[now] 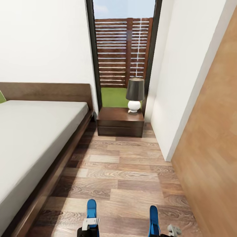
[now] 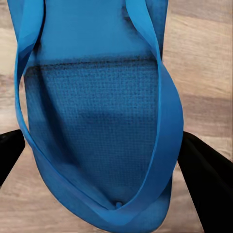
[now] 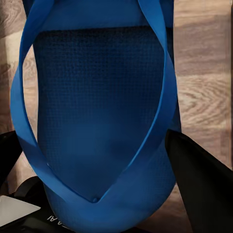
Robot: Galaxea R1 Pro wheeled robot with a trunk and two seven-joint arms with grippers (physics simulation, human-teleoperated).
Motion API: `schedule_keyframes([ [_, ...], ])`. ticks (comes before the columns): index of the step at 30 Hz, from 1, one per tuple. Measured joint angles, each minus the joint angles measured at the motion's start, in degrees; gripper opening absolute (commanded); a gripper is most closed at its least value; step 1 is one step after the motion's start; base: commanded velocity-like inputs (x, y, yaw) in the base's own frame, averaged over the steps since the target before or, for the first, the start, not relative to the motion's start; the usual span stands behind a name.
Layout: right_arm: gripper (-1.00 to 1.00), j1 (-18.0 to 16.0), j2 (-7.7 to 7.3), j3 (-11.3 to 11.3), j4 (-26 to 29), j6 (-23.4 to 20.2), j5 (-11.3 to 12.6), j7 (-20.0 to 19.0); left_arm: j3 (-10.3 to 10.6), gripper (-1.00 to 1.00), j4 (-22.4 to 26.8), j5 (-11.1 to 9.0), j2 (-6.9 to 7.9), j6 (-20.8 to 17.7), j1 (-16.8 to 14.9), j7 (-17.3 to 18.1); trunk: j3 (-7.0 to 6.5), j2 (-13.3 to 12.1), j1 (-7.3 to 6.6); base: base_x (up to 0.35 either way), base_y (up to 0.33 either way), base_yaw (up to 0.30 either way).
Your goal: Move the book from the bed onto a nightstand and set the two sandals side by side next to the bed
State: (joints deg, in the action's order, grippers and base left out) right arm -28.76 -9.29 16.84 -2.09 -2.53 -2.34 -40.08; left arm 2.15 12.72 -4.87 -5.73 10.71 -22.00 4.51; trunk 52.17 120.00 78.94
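- The bed is sitting on the left side of the room, with a grey mattress and a dark wood frame. A bit of something green is peeking in at its far left edge.
- The book is not lying on the part of the bed that can be seen.
- The wood floor is running between the bed and the wall on the right.
- One sandal is poking up at the near edge of the head view, just right of the bed frame. The left gripper is holding it. In the left wrist view, a black finger is sitting on each side of the blue sole and pressing against it.
- The nightstand is standing far ahead by the head of the bed, under a tall window. Its drawers are staying shut, so I cannot tell what is in them.
- A lamp with a dark shade and a round white base is standing on the nightstand's right part.
- The other sandal is poking up further right, near the first and apart from it. The right gripper is holding this one, with a black finger tight against each side.
- A wooden door is filling the far right side.
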Motion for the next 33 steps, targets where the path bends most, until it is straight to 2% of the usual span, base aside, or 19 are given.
schedule_keyframes([
  [22, -1.0, 0.0, 0.0, 0.0, 0.0, 0.0, -0.02, 0.02, 0.0, -1.0, 0.0, 0.01, 0.0, 0.0, 0.0, 0.0, 0.0, 0.0, 0.0, 0.315, -0.097, 0.0],
  [33, -1.0, 0.0, 0.0, 0.0, 0.0, 0.0, -0.02, 0.03, 0.0, -1.0, 0.0, -0.02, 0.0, 0.0, -0.01, -0.01, 0.0, 0.0, 0.0, 0.315, -0.009, 0.0],
])
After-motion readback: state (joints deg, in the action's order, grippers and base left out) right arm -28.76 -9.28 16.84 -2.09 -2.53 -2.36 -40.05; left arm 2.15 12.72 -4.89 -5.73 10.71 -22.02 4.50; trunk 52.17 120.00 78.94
